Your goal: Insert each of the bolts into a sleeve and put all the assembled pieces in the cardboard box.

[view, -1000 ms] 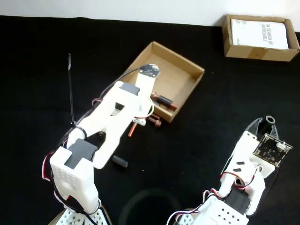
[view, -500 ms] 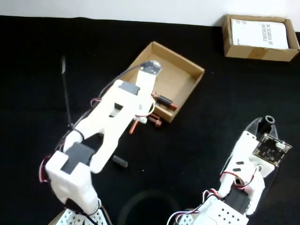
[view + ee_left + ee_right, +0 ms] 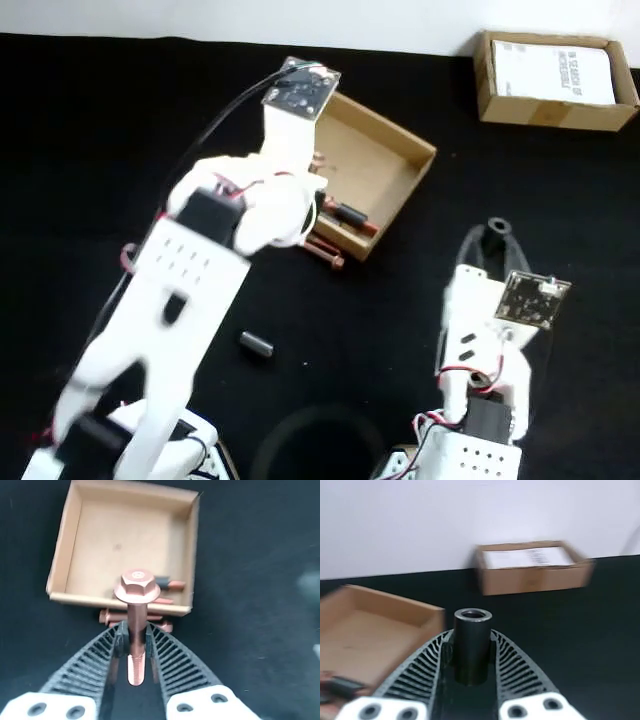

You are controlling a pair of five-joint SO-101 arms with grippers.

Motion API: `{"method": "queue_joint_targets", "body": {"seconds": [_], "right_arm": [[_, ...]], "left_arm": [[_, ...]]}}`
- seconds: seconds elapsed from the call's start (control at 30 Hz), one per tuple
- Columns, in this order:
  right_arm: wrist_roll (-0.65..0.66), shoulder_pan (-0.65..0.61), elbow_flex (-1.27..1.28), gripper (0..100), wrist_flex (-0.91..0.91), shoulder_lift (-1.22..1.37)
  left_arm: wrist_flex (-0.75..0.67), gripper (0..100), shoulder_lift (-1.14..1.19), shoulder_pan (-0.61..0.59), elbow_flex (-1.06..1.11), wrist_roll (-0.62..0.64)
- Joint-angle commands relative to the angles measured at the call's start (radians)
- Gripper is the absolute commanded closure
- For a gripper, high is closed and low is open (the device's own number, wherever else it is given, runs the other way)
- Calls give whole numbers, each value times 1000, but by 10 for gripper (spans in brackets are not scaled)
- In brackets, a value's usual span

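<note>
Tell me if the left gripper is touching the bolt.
Touching. The left wrist view shows the bolt with its shank clamped between the fingers of the left gripper.

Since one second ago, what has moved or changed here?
The left gripper rose, lifting one copper hex-head bolt from the table beside the open brown cardboard box. The right gripper, shut on a black cylindrical sleeve, shifted nearer the box. The box and the loose black sleeve stayed put.

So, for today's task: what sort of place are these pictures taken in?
Probably a robotics test bench: a black table, the left arm holding a bolt, the right arm a sleeve, and a cardboard box nearby.
</note>
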Motion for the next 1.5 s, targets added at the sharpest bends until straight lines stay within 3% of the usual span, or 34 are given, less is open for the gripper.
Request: {"method": "queue_joint_targets", "body": {"seconds": [0.0,0.27,0.5,0.67,0.77,0.93,1.03,1.17,1.47], "right_arm": [[-55,-125,-25,992,39,-5],[-49,-309,-24,992,145,-5],[-37,-529,-21,992,191,2],[114,-601,18,992,188,-4],[120,-598,18,992,177,-5],[120,-527,77,992,-28,-5],[118,-463,137,992,-151,4],[118,-449,142,992,-162,-5],[118,-447,142,992,-159,-5]], "left_arm": [[31,992,-251,64,-28,0],[130,992,-625,71,41,0],[138,992,-831,71,364,2],[-97,992,-943,71,664,3],[-264,992,-963,71,794,6],[-474,992,-897,76,924,8],[-566,992,-811,73,923,29],[-644,992,-676,73,846,141],[-644,992,-409,81,476,241]]}}
